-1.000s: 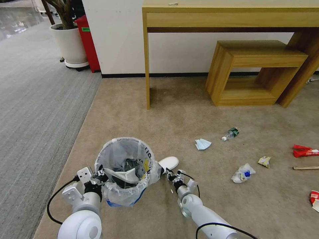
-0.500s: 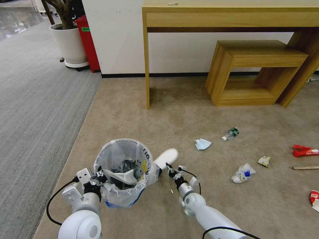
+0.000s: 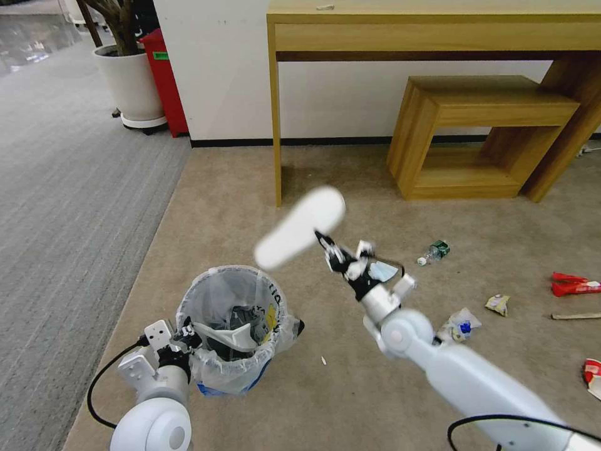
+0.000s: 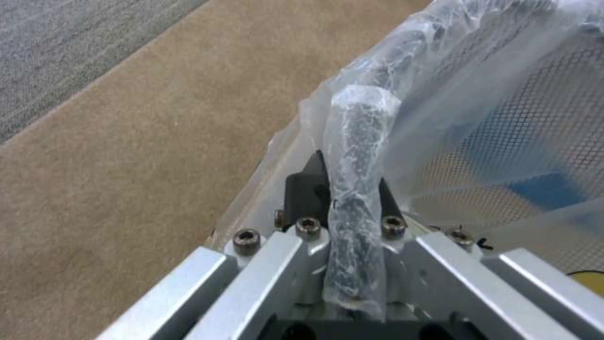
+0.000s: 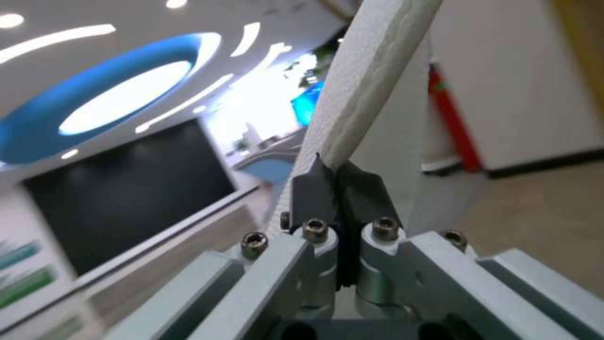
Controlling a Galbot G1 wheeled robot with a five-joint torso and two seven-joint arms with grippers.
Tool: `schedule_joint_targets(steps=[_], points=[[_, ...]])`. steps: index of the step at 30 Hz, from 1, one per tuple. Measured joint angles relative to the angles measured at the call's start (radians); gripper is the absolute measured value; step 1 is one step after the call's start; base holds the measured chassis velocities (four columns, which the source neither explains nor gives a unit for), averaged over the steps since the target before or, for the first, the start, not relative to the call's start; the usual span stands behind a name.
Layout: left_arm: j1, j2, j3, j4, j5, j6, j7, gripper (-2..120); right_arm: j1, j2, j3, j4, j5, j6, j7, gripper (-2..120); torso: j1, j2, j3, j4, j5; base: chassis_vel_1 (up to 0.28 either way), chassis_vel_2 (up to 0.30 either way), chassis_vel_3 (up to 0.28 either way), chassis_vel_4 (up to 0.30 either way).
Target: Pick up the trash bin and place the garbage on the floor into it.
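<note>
The trash bin [image 3: 235, 326], lined with a crinkly white bag, stands low on the beige floor [image 3: 263, 413] with one white slipper [image 3: 228, 332] inside. My left gripper [image 3: 188, 332] is shut on its bag-covered rim [image 4: 362, 123]; the wrist view shows the left gripper [image 4: 352, 174] clamping it. My right gripper [image 3: 325, 241] is shut on a second white slipper [image 3: 300, 227], held in the air beyond and right of the bin. Up close, the right gripper [image 5: 337, 170] pinches the slipper's edge [image 5: 371, 80]. Other garbage lies to the right: blue mask [image 3: 383, 270], bottle [image 3: 435, 252], crumpled wrapper [image 3: 460, 326], red packet [image 3: 573, 285].
A wooden desk leg [image 3: 275, 125] and a low wooden stool [image 3: 476, 131] stand ahead by the wall. A planter [image 3: 128, 81] and a red object [image 3: 164, 75] are far left. Grey carpet [image 3: 62, 188] borders the left. A small wrapper [image 3: 498, 304], wooden stick [image 3: 575, 317] and cup [image 3: 591, 376] lie right.
My right arm has raised the white slipper from the floor beside the bin up into the air, farther out. The bin and left gripper have barely moved.
</note>
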Motion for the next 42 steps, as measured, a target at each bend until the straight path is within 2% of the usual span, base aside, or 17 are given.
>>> schedule_joint_targets(steps=[6,13,25,35,42], points=[[-0.013,-0.01,0.005,-0.003,0.002,0.005,-0.002,1,0.079,-0.055,-0.093,0.029,-0.102,-0.007,-0.035,0,0.0,0.0,0.0,-0.0003,0.0,0.0,0.0,0.0,0.0],[-0.028,-0.026,0.015,0.012,0.01,0.005,-0.002,1,0.115,-0.068,-0.121,0.004,-0.218,0.0,-0.066,0,0.0,0.0,0.0,-0.0003,0.0,0.0,0.0,0.0,0.0],[-0.049,-0.031,0.013,0.023,0.005,0.005,-0.002,1,0.156,-0.099,-0.194,-0.036,-0.334,0.023,-0.108,0,0.0,0.0,0.0,-0.0003,0.0,0.0,0.0,0.0,0.0],[-0.056,-0.035,0.015,0.025,0.003,0.005,-0.002,1,0.21,-0.088,-0.201,-0.09,-0.574,0.067,-0.168,0,0.0,0.0,0.0,-0.0003,0.0,0.0,0.0,0.0,0.0],[-0.058,-0.04,0.016,0.025,0.002,0.005,-0.001,1,0.229,-0.071,-0.217,-0.122,-0.646,0.085,-0.188,0,0.0,0.0,0.0,-0.0003,-0.0001,0.0,0.0,0.0,0.0]])
